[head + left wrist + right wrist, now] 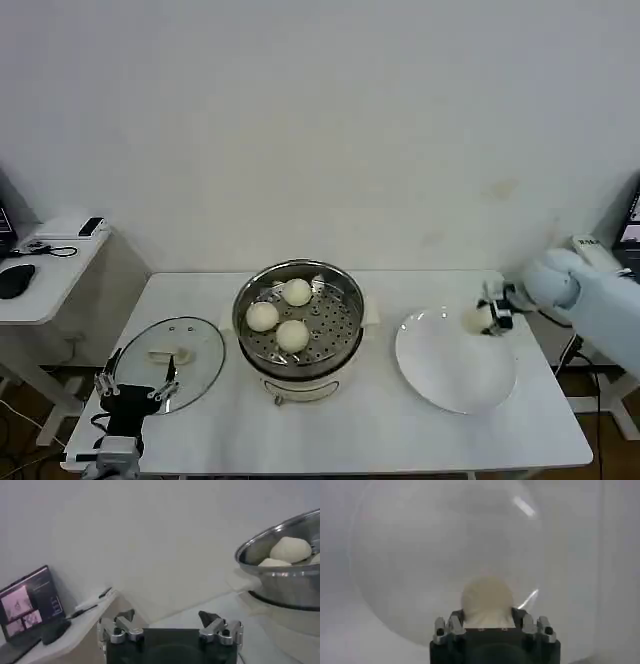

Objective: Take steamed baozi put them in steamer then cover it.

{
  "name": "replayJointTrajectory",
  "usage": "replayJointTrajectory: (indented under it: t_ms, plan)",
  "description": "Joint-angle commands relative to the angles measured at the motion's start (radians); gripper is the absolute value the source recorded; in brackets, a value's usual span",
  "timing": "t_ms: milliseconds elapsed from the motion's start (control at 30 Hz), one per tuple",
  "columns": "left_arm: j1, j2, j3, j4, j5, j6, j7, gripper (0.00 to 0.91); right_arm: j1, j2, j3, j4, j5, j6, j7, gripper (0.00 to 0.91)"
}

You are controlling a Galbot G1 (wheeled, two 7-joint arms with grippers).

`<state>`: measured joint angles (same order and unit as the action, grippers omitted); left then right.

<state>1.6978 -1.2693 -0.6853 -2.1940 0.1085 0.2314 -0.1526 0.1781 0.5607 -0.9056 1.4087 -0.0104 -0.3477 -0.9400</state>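
Your right gripper (489, 318) is clamped across the middle of the last small round cream-white steamed bun (487, 600), at the flat white plate's (455, 375) 1 o'clock rim. It looks soft and light, so squeeze gently. Three buns (281, 312) already sit in the shiny round steel steamer (246, 300). Your left gripper (137, 390), fingers apart, waits at the clear glass cover's (195, 345) 8 o'clock edge.

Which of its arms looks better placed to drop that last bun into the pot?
Right: its gripper already grips the last baozi above the plate, beside the steamer. The left gripper waits open by the lid.
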Motion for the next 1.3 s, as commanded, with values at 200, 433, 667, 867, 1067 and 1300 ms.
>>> replayJointTrajectory:
  t_ms: [200,433,667,867,1067,1300]
  plan:
    - [-0.003,0.003,-0.001,0.002,-0.002,-0.001,0.0,0.907,0.492,0.302,-0.357,0.103,0.461,-0.199,0.173,0.655]
    - [-0.009,-0.001,-0.007,0.003,-0.002,0.0,0.0,0.907,0.424,0.489,-0.369,0.055,0.614,-0.278,0.292,0.665]
    - [-0.004,-0.012,-0.018,0.001,-0.002,-0.002,-0.001,0.907,0.364,0.623,-0.371,-0.008,0.689,-0.332,0.346,0.665]
    - [-0.002,-0.019,-0.02,0.002,-0.002,-0.006,-0.003,0.907,0.316,0.677,-0.373,-0.03,0.699,-0.367,0.361,0.655]
    - [0.0,-0.021,-0.023,-0.002,-0.002,-0.007,-0.004,0.907,0.275,0.688,-0.389,-0.046,0.656,-0.38,0.35,0.655]
    - [0.0,-0.019,-0.027,0.006,-0.004,-0.009,-0.005,0.907,0.277,0.64,-0.399,-0.041,0.625,-0.381,0.328,0.655]
